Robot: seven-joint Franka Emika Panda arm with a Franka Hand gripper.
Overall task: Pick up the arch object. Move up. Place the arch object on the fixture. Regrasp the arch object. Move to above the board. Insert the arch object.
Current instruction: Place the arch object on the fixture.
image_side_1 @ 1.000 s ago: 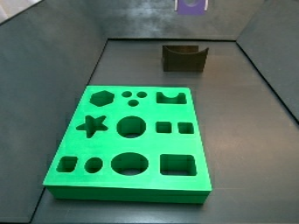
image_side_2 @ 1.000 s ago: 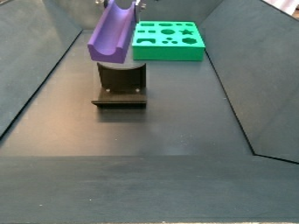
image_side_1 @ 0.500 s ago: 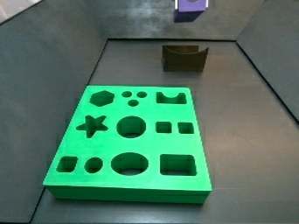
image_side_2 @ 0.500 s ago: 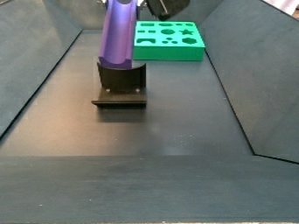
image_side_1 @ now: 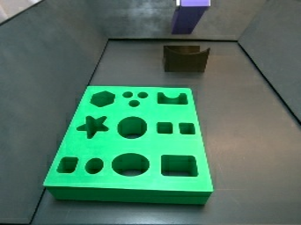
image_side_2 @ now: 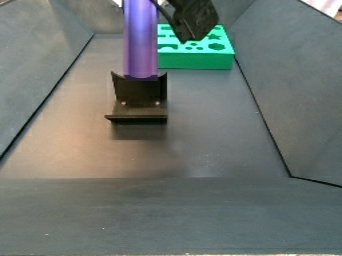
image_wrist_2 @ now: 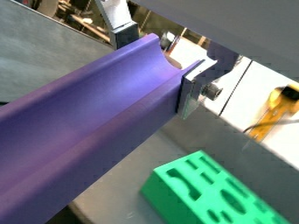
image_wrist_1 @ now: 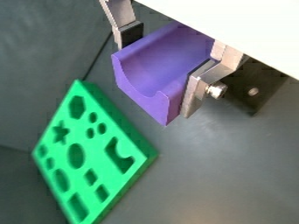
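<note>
Where the wrist views look down past the gripper, the scene reads as follows:

Gripper: the gripper (image_wrist_1: pixel 163 63) sits above the far end of the dark surface (image_side_2: pixel 174 150); its jaws are clamped on the arch object, one flat silver finger (image_wrist_1: pixel 118 19) on each flank; in a side view only a dark part of it (image_side_2: pixel 191 17) shows, up beside the piece.

Arch object: the arch object (image_wrist_1: pixel 160 70) is a long purple block with a curved groove along one side (the groove is plainest in a wrist view (image_wrist_2: pixel 87 101)); it is held at a slant, its lower end in the air clear of the fixture; in a side view only its lower part shows at the frame's upper edge (image_side_1: pixel 192 14), above the fixture.

Fixture: the fixture (image_side_2: pixel 138 95) is a dark block on a base plate, resting on the surface; its concave notch is visible in a side view (image_side_1: pixel 186 57); it sits beyond the board's far edge, apart from it.

Board: the board (image_side_1: pixel 132 141) is a bright green slab lying flat on the surface, with star, hexagon, circle, square and arch cut-outs; it also shows in both wrist views (image_wrist_1: pixel 93 156) (image_wrist_2: pixel 212 190), below the held piece and off to one side; in a side view it lies behind the fixture (image_side_2: pixel 194 46).
</note>
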